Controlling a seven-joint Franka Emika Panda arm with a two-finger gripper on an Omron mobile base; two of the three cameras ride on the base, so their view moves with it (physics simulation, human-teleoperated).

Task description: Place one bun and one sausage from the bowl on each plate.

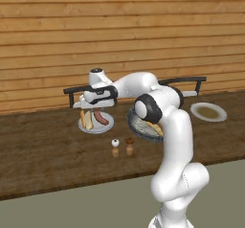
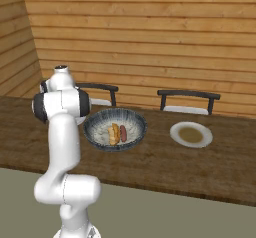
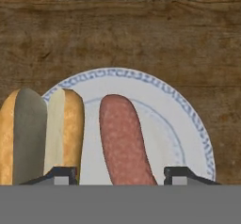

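So, halfway done: first plate is stocked, second plate waits

The gripper (image 3: 120, 173) hangs over the left plate (image 1: 108, 126) with its jaws apart, gripping nothing; a bun (image 3: 42, 133) and a sausage (image 3: 123, 140) lie side by side on that plate. Over in the bowl (image 2: 97, 118) sit another bun (image 2: 114, 133) and sausage (image 2: 123, 132), while the far-right plate (image 2: 202, 141) looks bare, so that one's left.

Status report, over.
Claw open above sausage on near pale round plate, bun beside it. Dark-rimmed bowl holds one bun, one sausage. Far plate empty. Nothing blocking.
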